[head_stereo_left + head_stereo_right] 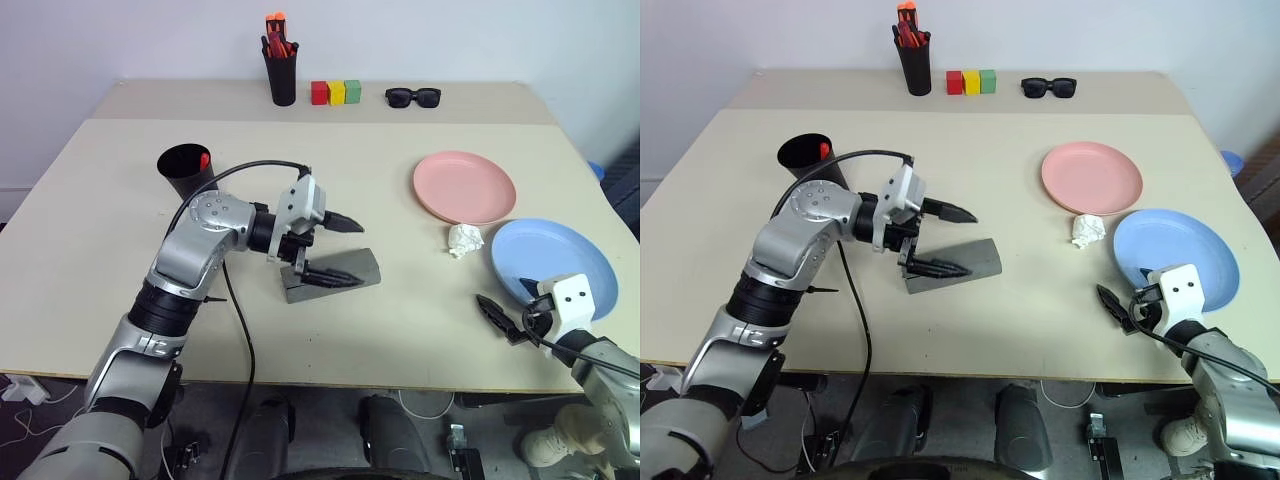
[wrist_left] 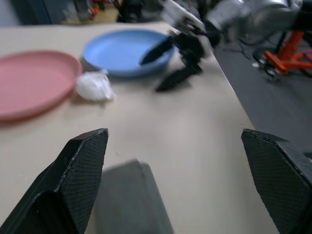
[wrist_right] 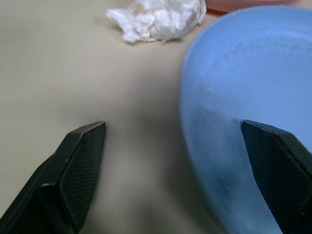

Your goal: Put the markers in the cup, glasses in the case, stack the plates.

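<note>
Blue plate [image 1: 553, 258]: lies at the near right of the table [image 1: 400, 330], flat, rim close to the near edge. Pink plate [image 1: 464, 186]: sits just beyond it, further from the robot and a little to the left, apart from it, with a crumpled white tissue [image 1: 464, 240] in the gap between the two.

Right gripper [image 3: 173, 126]: hovers low at the near-left rim of the blue plate, fingers spread wide, holding nothing, one finger over bare table and the other over the plate. Left gripper [image 1: 358, 252]: hangs over the grey case [image 1: 368, 265] in the middle of the table, fingers fully apart, empty. Case lid looks shut. Black cup [image 1: 183, 170] stands at the far left with a red marker [image 1: 204, 158] poking out of it.

Likely handling: thin moulded plastic, so light, fairly stiff, not fragile, but smooth and apt to slide across the table instead of lifting. No handle; best taken at the rim, one finger under the lip and one on the inner slope. Blue looks slightly larger, so better left as the base, with pink lifted by its near rim and set on top. Worth keeping the tissue out of the stack. A one-sided pinch on a shallow plate probably lets it tilt, so a firm, deep bite on the rim seems wise.
</note>
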### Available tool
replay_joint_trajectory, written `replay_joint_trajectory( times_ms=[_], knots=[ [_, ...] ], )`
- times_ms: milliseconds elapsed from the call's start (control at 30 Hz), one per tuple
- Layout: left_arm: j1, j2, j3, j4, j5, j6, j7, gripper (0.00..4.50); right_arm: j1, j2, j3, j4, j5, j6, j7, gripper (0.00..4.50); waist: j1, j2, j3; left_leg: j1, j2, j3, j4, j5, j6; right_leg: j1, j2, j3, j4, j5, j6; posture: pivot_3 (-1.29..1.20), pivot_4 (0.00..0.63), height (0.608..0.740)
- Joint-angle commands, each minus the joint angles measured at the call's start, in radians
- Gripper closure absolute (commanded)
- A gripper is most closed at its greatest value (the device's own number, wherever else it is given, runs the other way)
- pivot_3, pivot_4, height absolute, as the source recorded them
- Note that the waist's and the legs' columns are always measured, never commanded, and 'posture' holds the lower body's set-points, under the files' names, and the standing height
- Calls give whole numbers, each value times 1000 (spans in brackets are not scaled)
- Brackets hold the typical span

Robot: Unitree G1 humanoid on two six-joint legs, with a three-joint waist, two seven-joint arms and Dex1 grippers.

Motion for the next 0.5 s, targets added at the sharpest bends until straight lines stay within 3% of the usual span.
replay_joint_trajectory(
  times_ms=[33, 267, 500],
  knots=[
    [1, 35, -13, -47, -12, 3, -21, 0, -33, 0, 4, 71, -14, -15, 2, 909, 1, 0, 0, 0, 0, 0, 0, 0, 0, 0, 0, 0, 0, 0, 0, 0, 150, 740],
    [27, 84, -37, -66, -6, -4, -31, 0, -41, -2, 9, 67, 2, -8, 18, 4454, 2, 0, 0, 0, 0, 0, 0, 0, 0, 1, 0, 0, -1, 0, 0, 0, 150, 740],
    [29, 85, -31, -60, -8, -5, -16, 0, -60, -6, 7, 20, -68, -29, -57, 4454, 2, -1, -1, 0, 0, 0, 0, 0, 0, 1, 0, 0, -1, 0, 0, 0, 150, 740]
  ],
)
